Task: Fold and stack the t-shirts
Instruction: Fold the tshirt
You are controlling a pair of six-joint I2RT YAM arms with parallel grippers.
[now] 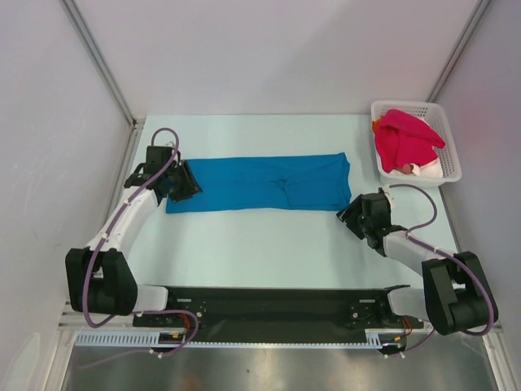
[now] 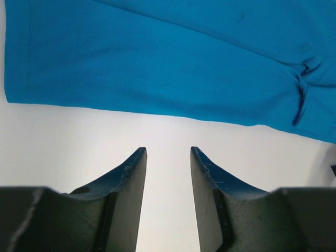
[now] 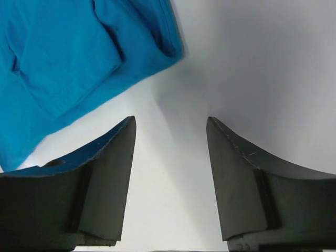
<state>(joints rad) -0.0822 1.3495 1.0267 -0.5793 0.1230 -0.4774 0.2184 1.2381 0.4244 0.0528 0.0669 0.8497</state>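
We find the pale table (image 1: 260, 244) carrying every item under review. The largest article on it is the blue t-shirt (image 1: 260, 183), which lies flat as a long folded band across the middle of the table, its long sides running left to right, with some creasing near its right end. The white lattice basket (image 1: 452, 167) stands at the far right corner, well apart from the blue t-shirt. In the basket sits a bunched crimson-pink t-shirt (image 1: 407, 138), with a piece of white cloth (image 1: 427, 169) under its near side and a sliver of orange cloth (image 1: 376, 125) at the basket's left rim. The left gripper (image 1: 191, 181) is at the band's left end. In its wrist view, the left gripper (image 2: 168, 152) has its jaws narrowly parted with only bare table between them, and the cloth's edge lies ahead of the tips, untouched. The right gripper (image 1: 352, 213) is just off the band's near right corner. In its wrist view, the right gripper (image 3: 170, 123) has its jaws spread wide and empty over bare table, with the cloth's corner beyond the left finger.
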